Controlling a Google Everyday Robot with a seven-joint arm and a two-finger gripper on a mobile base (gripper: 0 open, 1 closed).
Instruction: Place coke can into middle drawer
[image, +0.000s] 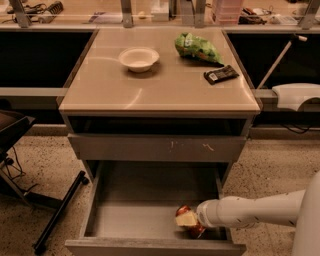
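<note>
The coke can (187, 220) is orange-red with a pale patch and lies tilted low inside the open middle drawer (135, 220), near its front right corner. My gripper (196, 221) is at the end of the white arm (250, 211), which reaches in from the right. It is open at the can, and the can hides the finger ends. I cannot tell whether the can touches the drawer's grey floor.
The grey drawer front with pale scratch marks (157, 148) is shut above the open drawer. On the cabinet top are a white bowl (139, 58), a green snack bag (196, 48) and a black bar wrapper (221, 74). A black chair base (55, 215) stands on the floor at the left.
</note>
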